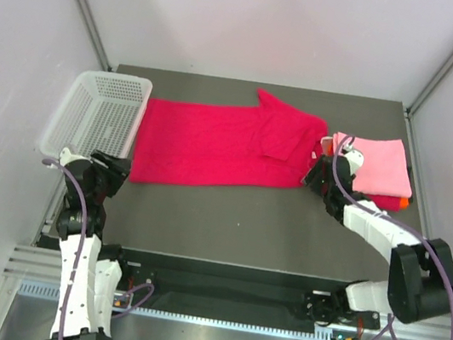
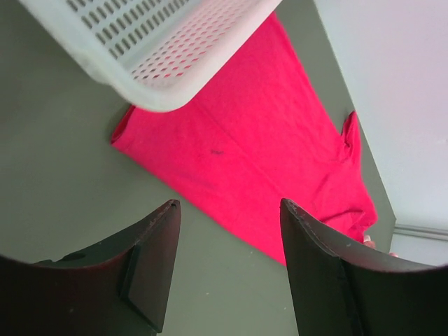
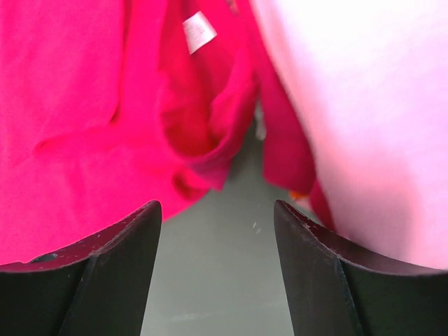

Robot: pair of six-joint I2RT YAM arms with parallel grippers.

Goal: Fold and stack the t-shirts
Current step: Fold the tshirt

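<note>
Claws empty on both arms: the left claw [image 2: 229, 210] hangs with jaws apart above the dark desk [image 1: 228, 213], beside the white basket [image 1: 119, 78]. The right claw [image 3: 217, 210], jaws also apart, sits low between the crimson t-shirt [image 1: 214, 142], spread flat mid-desk, and the folded pink t-shirt [image 1: 374, 163] topping the right-hand stack.

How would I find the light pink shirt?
Go to the right end of the dark table. The light pink t-shirt lies folded there atop a red one. It is pale and small, unlike the wide crimson t-shirt spread beside it.
</note>
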